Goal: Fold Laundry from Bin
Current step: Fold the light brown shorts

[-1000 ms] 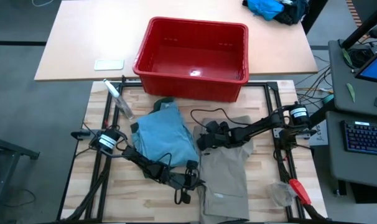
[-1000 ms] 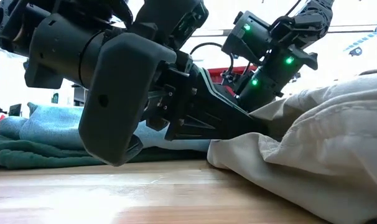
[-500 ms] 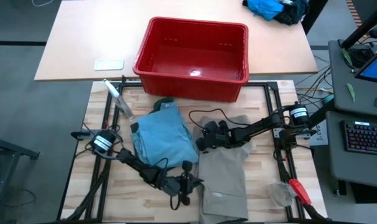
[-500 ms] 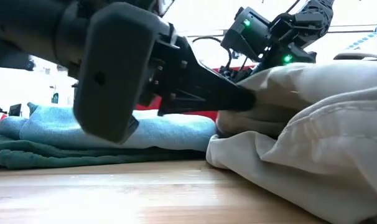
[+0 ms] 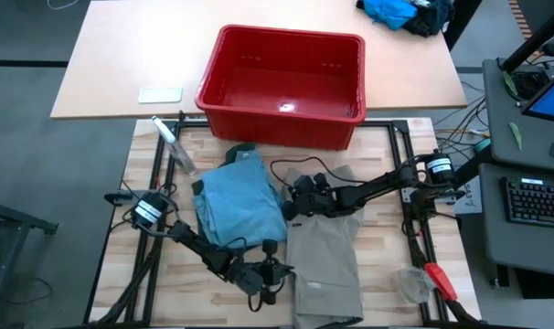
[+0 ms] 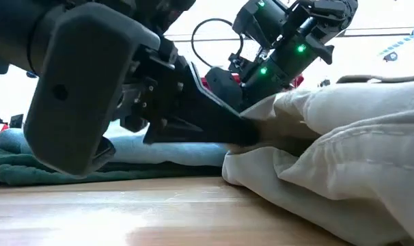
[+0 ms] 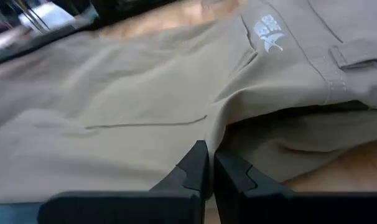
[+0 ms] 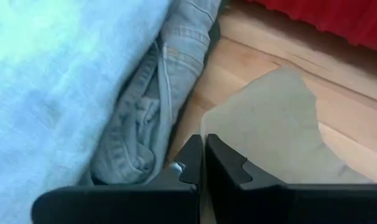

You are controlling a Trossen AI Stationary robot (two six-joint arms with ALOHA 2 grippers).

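The khaki piece (image 5: pixel 324 260) lies spread on the table's near right half, beside the folded light blue denim trousers (image 5: pixel 240 206), which rest on dark green shorts (image 5: pixel 243 151). The red bin (image 5: pixel 282 87) stands behind them on the far table. My left gripper (image 5: pixel 283 271) is shut at the khaki piece's left edge near its near end, also seen in the left wrist view (image 7: pixel 210 163). My right gripper (image 5: pixel 290 209) is shut at the khaki piece's far left edge, next to the denim (image 8: pixel 145 124). My left gripper pinches the khaki piece's left edge (image 7: pixel 218 130) between its two fingers, at a fold. It comes from the table's left, slanting slightly down. The cloth around it lies on the table. My right gripper pinches the khaki piece's far left edge (image 8: pixel 208 127) between its two fingers, slanting down from the table's right. That part (image 6: pixel 289 102) is raised off the table, and the rest lies slack.
A clear bottle (image 5: pixel 172 146) lies at the table's far left. A red-handled tool (image 5: pixel 440 279) and a clear object (image 5: pixel 410 283) lie near the right edge. A bright blue cloth heap (image 5: pixel 396 11) sits on the far table, and a white card (image 5: pixel 160 94) lies left of the bin.
My right gripper has risen and drawn the khaki piece's far left part up off the table. My left gripper has moved a little toward the table's left edge with the khaki piece's near left edge, and the cloth has shifted slightly left.
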